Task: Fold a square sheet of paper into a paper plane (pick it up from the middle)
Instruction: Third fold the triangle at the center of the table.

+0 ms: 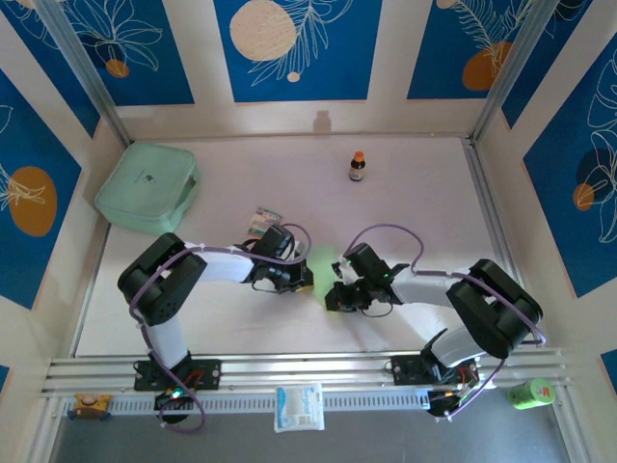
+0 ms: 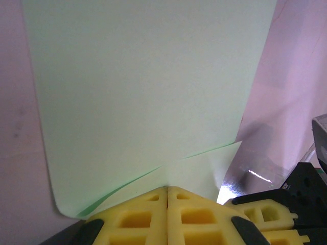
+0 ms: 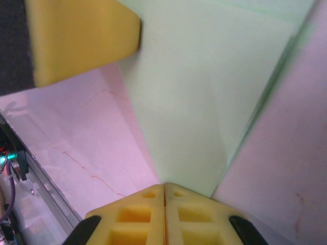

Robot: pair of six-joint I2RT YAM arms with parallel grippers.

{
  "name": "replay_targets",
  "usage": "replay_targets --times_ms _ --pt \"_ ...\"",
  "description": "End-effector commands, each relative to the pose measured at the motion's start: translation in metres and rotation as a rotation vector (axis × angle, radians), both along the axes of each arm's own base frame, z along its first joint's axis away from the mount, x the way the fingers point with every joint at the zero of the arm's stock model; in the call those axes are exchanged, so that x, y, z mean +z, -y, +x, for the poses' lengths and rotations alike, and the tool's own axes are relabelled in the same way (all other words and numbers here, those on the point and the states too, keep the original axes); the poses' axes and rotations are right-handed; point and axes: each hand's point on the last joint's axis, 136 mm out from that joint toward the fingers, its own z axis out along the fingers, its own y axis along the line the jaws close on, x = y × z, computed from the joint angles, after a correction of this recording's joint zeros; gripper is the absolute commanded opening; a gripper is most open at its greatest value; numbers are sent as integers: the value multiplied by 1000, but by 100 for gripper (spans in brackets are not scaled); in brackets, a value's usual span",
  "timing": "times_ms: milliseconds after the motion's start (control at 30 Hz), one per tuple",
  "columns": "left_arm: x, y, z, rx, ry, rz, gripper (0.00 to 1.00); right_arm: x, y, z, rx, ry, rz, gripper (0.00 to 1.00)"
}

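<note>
The square sheet of paper point(image 1: 323, 258) is pale lime-green and sits between the two grippers at the table's middle. In the left wrist view the sheet point(image 2: 143, 92) spreads away from the pads, with a folded flap lying over its near corner. My left gripper point(image 2: 167, 190) is shut, its yellow pads pinched on the sheet's near edge. My right gripper point(image 3: 164, 187) is also shut, holding a narrowing end of the sheet point(image 3: 204, 92). From above, the left gripper point(image 1: 303, 280) and the right gripper point(image 1: 335, 289) nearly touch. A left finger point(image 3: 82, 35) shows in the right wrist view.
A mint-green plastic box point(image 1: 147, 186) lies at the back left. A small striped packet point(image 1: 262, 222) is just behind the left arm. A small bottle point(image 1: 358, 166) stands at the back centre. A white packet point(image 1: 298, 406) and a green can point(image 1: 528, 393) lie by the front rail.
</note>
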Motion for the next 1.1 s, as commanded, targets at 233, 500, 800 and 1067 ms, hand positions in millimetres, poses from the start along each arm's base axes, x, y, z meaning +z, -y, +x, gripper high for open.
replay_targets --times_ms 233,500,800,1067 --pt "-28 -19 -7 10 -44 126 8 40 -12 2 61 58 34 9" --pt "-28 -19 -8 10 -46 123 9 26 -39 10 106 51 -18 9" --pt "-28 -19 -8 6 -46 119 8 -5 -20 -1 52 -48 -30 9" --pt "-31 -21 -10 10 -52 122 9 -14 11 -27 -7 -101 -35 10"
